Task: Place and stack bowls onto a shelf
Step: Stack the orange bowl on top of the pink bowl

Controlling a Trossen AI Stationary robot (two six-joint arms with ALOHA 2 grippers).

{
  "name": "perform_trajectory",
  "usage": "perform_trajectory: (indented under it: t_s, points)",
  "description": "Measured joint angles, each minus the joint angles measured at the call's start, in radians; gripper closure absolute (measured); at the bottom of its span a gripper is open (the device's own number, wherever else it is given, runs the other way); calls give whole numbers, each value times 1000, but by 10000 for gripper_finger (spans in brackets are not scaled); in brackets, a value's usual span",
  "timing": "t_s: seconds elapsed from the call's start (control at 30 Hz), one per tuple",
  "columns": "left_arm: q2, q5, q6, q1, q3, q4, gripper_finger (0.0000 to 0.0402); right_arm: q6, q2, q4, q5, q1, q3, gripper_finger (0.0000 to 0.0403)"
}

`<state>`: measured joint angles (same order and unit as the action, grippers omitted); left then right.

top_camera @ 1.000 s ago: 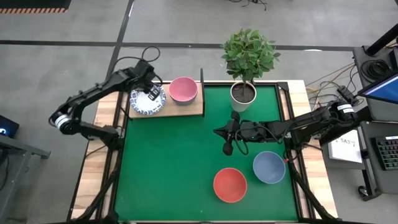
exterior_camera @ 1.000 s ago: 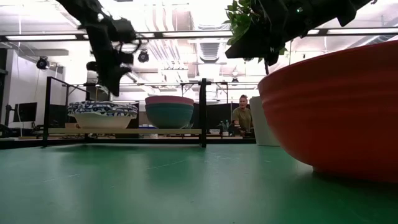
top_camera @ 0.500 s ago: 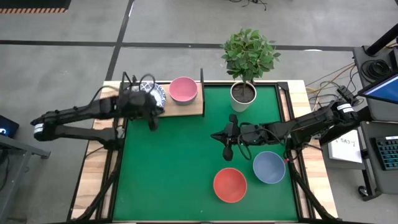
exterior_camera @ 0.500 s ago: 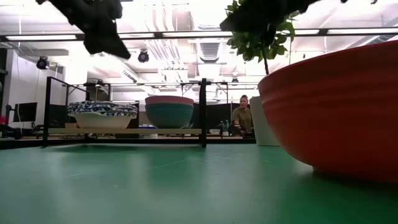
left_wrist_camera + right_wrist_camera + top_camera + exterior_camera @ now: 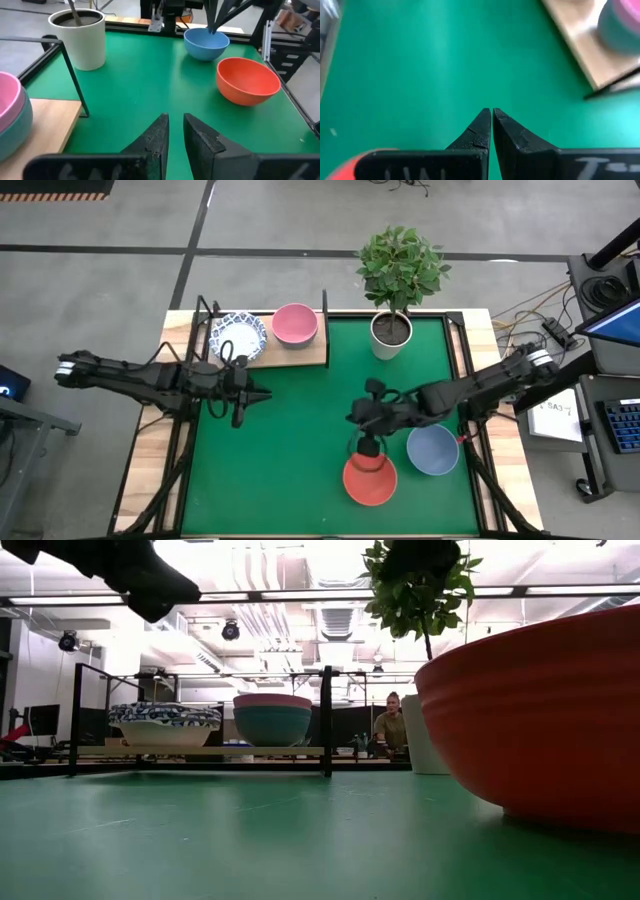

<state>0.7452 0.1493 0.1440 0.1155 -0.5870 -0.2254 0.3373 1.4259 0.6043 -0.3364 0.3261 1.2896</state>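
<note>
On the wooden shelf (image 5: 300,352) at the mat's far left, a stack of blue-patterned white bowls (image 5: 238,337) stands beside a pink bowl (image 5: 295,324), which the low view shows nested in a green bowl (image 5: 272,726). A red bowl (image 5: 370,480) and a grey-blue bowl (image 5: 433,448) rest on their bases on the green mat, near right. My left gripper (image 5: 250,395) hovers over the mat's left edge, near of the shelf, open by a narrow gap (image 5: 175,119). My right gripper (image 5: 363,448), shut (image 5: 491,112), hangs above the mat, far of the red bowl.
A white plant pot (image 5: 391,330) with a small leafy tree stands at the mat's far edge, right of the shelf. Black uprights (image 5: 326,720) rise at the shelf's ends. Bare mat (image 5: 300,440) lies between the arms. A person (image 5: 390,725) sits far behind the table.
My left gripper has drawn back from above the patterned bowls toward the table's near edge, and its arm has swung out low along the left side. My right gripper has moved from mid-mat toward the near edge, ending short of the red bowl. No bowl has moved.
</note>
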Motion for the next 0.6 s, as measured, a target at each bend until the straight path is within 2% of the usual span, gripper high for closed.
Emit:
perform_trajectory:
  t_s: [0.07, 0.2, 0.37, 0.47, 0.6]
  points:
    - [0, 0, 0, 0, 1, 4, 361, 4, 57, 121, 25, 4, 64, 394]
    - [0, 1, -15, 0, -6, 1, 361, 0, 154, 261, 140, 3, 156, 394]
    - [-2, 1, -66, 0, -24, 2, 361, -41, 240, 288, 267, 4, 192, 394]
    - [0, 1, -85, 0, -37, 4, 361, -7, 268, 288, 327, 3, 194, 390]
    - [-1, 1, -100, 0, -40, 2, 361, 16, 288, 287, 372, 1, 194, 366]
